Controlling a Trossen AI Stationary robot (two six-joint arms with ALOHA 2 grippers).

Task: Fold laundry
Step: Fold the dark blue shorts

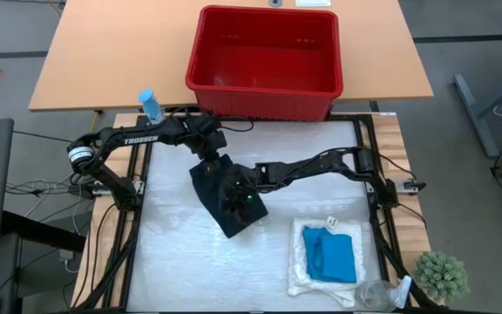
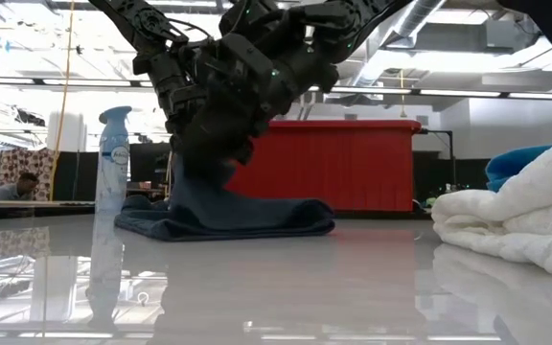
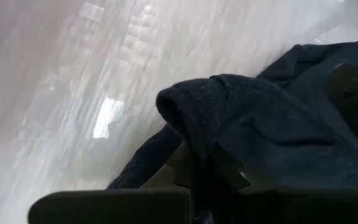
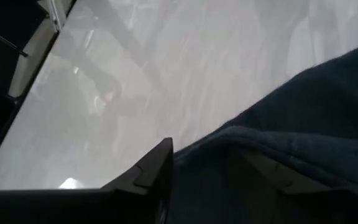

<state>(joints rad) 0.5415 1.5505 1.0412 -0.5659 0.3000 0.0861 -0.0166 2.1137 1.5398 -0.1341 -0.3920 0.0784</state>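
Note:
The dark navy garment (image 1: pixel 227 202) lies crumpled mid-table, and in the low view one part of it (image 2: pixel 204 158) is drawn up while the rest (image 2: pixel 247 218) rests flat. My left gripper (image 1: pixel 209 164) is shut on its far end. My right gripper (image 1: pixel 236 190) is over its middle, partly open around it. The cream-white cloth (image 1: pixel 308 266) lies folded near the right near corner. The turquoise garment (image 1: pixel 334 257) rests flat on top of it. My left gripper pinches a bunched fold of the navy garment (image 3: pixel 191 134) between its two fingers (image 3: pixel 173 171), coming down from above. The fold stands up past the fingertips, and the rest trails down onto the table. My right gripper has a thick edge of the navy garment (image 4: pixel 241 140) between its fingers (image 4: pixel 157 165), reaching in at a downward slant from the table's right. The cloth covers most of the second finger. The garment's lower part stays on the table.
A red plastic basket (image 1: pixel 264 52) sits at the far edge, behind the garment. A blue-capped spray bottle (image 1: pixel 151 106) stands at the far left corner. A clear bottle (image 1: pixel 380 295) and a small plant (image 1: pixel 443 275) are at the near right corner. The white table surface (image 1: pixel 181 262) shows bare at near left.

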